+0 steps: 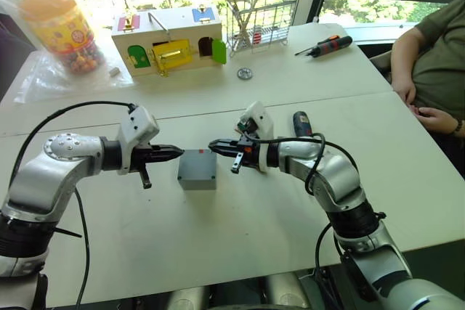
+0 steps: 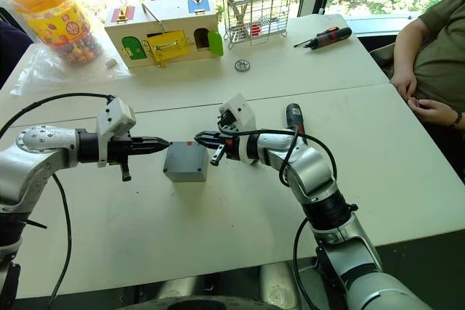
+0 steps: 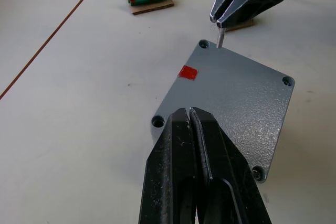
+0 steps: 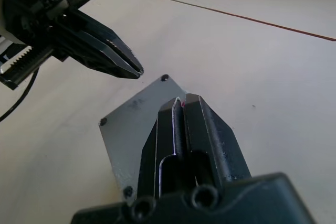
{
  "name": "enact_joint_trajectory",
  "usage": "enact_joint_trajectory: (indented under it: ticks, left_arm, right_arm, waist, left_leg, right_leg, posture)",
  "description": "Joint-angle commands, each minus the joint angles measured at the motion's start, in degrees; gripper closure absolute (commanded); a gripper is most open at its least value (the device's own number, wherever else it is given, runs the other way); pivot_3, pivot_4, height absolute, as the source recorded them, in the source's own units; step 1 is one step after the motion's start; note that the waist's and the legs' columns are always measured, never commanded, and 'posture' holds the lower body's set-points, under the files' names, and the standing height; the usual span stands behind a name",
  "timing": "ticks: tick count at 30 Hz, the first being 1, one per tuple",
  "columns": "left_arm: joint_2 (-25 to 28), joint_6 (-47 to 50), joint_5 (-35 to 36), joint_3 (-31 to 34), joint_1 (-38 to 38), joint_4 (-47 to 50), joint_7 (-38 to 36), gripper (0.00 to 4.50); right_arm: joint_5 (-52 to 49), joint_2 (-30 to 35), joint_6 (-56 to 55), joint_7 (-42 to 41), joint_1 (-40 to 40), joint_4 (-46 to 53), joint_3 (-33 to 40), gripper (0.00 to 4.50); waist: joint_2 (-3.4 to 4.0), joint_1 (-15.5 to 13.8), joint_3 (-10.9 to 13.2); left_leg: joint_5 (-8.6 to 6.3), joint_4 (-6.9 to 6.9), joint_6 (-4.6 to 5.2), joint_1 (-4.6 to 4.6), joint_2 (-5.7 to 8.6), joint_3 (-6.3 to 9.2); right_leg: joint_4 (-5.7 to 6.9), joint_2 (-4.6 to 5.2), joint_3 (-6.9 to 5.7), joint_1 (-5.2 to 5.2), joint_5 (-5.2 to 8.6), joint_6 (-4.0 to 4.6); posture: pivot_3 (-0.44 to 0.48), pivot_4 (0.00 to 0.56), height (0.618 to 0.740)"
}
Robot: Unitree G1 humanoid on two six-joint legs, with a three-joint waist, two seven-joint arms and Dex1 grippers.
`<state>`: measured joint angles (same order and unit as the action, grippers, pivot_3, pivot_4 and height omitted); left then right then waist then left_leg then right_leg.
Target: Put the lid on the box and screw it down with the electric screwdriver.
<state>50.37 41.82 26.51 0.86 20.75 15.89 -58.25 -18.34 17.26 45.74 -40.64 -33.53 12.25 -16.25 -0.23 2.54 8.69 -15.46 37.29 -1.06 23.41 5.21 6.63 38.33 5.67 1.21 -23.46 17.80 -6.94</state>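
flat square grey plastic lid (image 1: 197, 168) sits on its box; right gripper (image 3: 217, 20) pinches a small metal screw (image 3: 221, 35) over a corner hole, left gripper (image 1: 176, 153) closed, empty.

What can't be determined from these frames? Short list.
- Box interior: covered by the lid in every view.
- Electric screwdriver: eye views, lower part and tip hidden behind the right arm.
- Screw in the right gripper: left wrist view, head hidden between the jaws; unclear if its tip has entered the corner hole.
- Lid's near edge: left wrist view, hidden by the left gripper.
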Motion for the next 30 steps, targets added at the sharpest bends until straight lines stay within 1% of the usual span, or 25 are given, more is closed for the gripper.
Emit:
enact_joint_trajectory:
  ticks: [1,21,30]
  left_arm:
    - [-0.34,-0.23,0.22,-0.09,0.83,1.34,0.53,4.50]
    - [-0.70,-0.95,-0.23,-0.99,1.10,0.95,1.12,4.50]
    - [-1.05,-1.27,-0.43,-1.26,1.08,0.75,1.30,4.50]
  right_arm:
    - [-0.35,-0.09,-1.25,0.39,-0.35,0.93,1.18,4.45]
    - [0.81,-0.63,-5.02,0.77,-1.11,-4.39,0.28,4.45]
    - [1.52,-0.55,-5.23,0.08,-0.86,-4.64,-0.84,4.45]
  waist:
    - [0.00,-0.02,0.00]
    - [0.00,-0.08,0.00]
    - [0.00,-0.09,0.00]
  left_leg:
    - [0.00,0.00,0.00,0.00,0.00,0.00]
    - [0.00,0.01,0.00,0.00,0.00,0.00]
    - [0.00,0.01,0.00,0.00,0.00,0.00]
  right_leg:
    - [0.00,0.00,0.00,0.00,0.00,0.00]
    - [0.00,0.00,0.00,0.01,0.00,0.00]
    - [0.00,0.00,-0.01,0.01,0.00,0.00]
  posture:
    - [0.000,0.150,0.740]
    - [0.000,0.150,0.740]
    - [0.000,0.150,0.740]
